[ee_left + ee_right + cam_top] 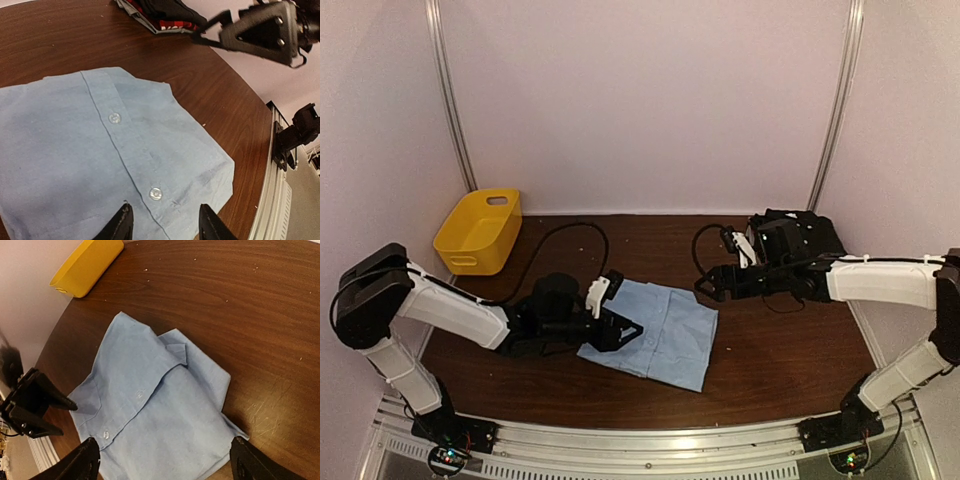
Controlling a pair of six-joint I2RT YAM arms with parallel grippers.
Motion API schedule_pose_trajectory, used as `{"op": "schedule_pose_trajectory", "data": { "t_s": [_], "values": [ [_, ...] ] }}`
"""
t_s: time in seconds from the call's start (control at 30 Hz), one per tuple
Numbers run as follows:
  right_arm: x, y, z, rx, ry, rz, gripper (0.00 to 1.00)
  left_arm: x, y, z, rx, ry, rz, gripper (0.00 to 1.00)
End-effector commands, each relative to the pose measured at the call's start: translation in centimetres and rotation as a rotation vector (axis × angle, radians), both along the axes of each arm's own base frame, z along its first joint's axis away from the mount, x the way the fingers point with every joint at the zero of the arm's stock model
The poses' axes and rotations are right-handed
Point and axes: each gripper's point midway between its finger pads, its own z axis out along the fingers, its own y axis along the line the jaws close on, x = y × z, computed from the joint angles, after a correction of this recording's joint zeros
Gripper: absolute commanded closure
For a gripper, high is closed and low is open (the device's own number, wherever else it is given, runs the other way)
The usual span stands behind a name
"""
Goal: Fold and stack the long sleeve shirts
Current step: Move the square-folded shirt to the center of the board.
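Both sets of jaws gape empty; the dark shirt pile [167, 12] is cut off, its folds indistinct.

A lab test cell: pale panel walls [650, 100] and aluminium rails [836, 110] enclosing a wooden table [790, 350].

Under the left pincer [165, 220], whose fingers are black, lies the light blue shirt [100, 150]. It is plain and unpatterned, with pale, almost see-through buttons [114, 118] down its front. Beyond that pincer's tips a black shirt [170, 9] lies over a red-edged shirt [172, 24] (red with white flecks, too blurred to name a pattern). The table [210, 100] around them is dark reddish-brown wood grain. Far ahead of the right pincer [162, 460], also black, is a plain yellow basket [87, 265].
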Motion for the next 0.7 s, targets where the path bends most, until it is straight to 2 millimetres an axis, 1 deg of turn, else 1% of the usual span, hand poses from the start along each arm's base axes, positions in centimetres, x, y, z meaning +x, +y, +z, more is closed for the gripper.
{"op": "schedule_pose_trajectory", "data": {
  "t_s": [0.0,0.03,0.07,0.2,0.27,0.43,0.67],
  "values": [
    [3.3,-0.2,-1.5,-0.085,0.036,0.066,0.08,-1.5,-1.1,-1.6,0.040,-0.019,-0.012,0.54],
    [4.4,0.3,-1.3,-0.083,0.036,0.080,0.08,-1.9,-1.5,-1.9,0.051,-0.023,-0.017,0.54],
    [5.1,0.5,-2.4,-0.097,0.066,0.096,0.08,-2.2,-1.8,-2.3,0.064,-0.027,-0.023,0.54],
    [7.1,1.7,-3.7,-0.109,0.112,0.167,0.09,-3.1,-2.5,-4.2,0.126,-0.037,-0.044,0.54],
    [7.7,2.4,-4.2,-0.105,0.127,0.200,0.09,-3.4,-2.6,-5.1,0.145,-0.025,-0.054,0.55],
    [8.0,3.9,-5.6,-0.088,0.180,0.287,0.09,-4.2,-2.5,-6.7,0.189,-0.010,-0.088,0.55],
    [7.9,4.6,-6.8,-0.094,0.216,0.353,0.09,-5.2,-1.1,-8.3,0.279,-0.003,-0.133,0.55]
  ]
}}
